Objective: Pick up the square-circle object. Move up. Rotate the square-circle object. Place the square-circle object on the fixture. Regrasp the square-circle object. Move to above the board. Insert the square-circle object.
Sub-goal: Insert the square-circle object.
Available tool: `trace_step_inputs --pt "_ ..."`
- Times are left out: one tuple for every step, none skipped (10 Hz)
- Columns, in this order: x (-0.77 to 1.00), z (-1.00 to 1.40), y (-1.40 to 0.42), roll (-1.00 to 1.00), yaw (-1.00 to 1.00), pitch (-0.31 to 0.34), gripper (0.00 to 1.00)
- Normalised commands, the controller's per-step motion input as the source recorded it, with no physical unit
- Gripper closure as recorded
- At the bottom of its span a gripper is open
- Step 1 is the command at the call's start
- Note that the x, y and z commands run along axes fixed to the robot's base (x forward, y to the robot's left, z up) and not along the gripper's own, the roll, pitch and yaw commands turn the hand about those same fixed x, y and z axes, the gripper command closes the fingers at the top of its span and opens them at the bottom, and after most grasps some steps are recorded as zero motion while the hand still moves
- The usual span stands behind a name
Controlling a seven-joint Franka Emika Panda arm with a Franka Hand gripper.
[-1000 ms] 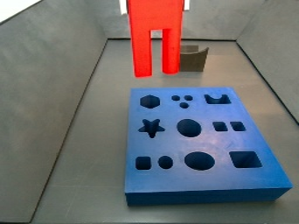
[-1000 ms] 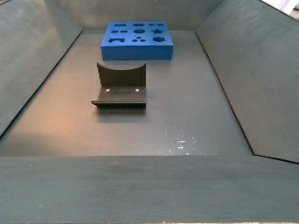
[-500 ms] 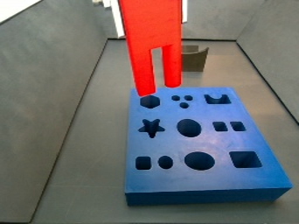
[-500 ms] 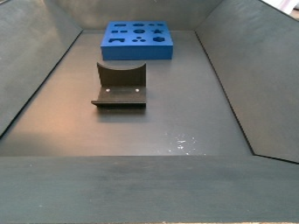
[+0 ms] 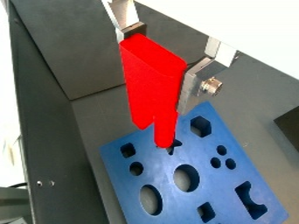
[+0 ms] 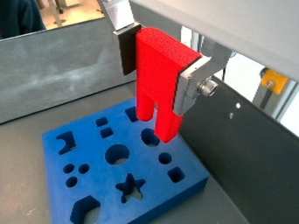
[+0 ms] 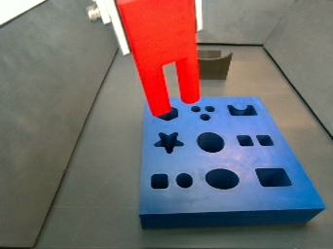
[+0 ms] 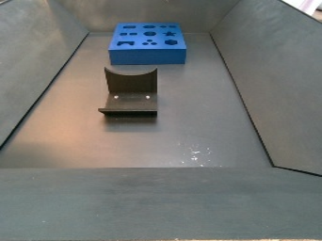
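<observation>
Red square-circle object clamped in gripper, prongs down, hanging above blue board. Fixture empty. Pickup, regrasp apparently done; insertion left.

Uneven soft light — floor glare, wrist backgrounds overexposed.
</observation>
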Motion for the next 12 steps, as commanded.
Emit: trace_step_inputs --pt "0.00 -0.19 -0.03 0.18 0.00 0.014 1.00" --pt "-0.03 -0.18 -0.12 0.14 0.00 0.026 1.00" --pt "-0.02 -0.20 -0.19 0.20 0.00 0.009 1.00" --pt "-0.03 -0.30 -0.19 0.20 0.00 0.023 1.00" --pt "0.00 -0.29 -0.22 0.16 0.00 0.031 1.00" --pt "0.00 -0.45 -0.25 0.19 0.00 0.000 1.00" --pt "0.00 -0.28 -0.23 0.12 0.00 0.000 1.00" --pt "0.00 -0.25 -0.23 0.08 0.00 0.000 1.00" --pt "0.04 -0.26 -0.24 0.08 0.00 0.000 1.00" --pt "0.06 -0.25 -0.22 0.05 0.00 -0.003 1.00" --pt "0.09 -0.14 -0.20 0.04 0.00 -0.019 1.00" --pt "0.13 -0.17 -0.14 0.04 0.05 0.000 1.00"
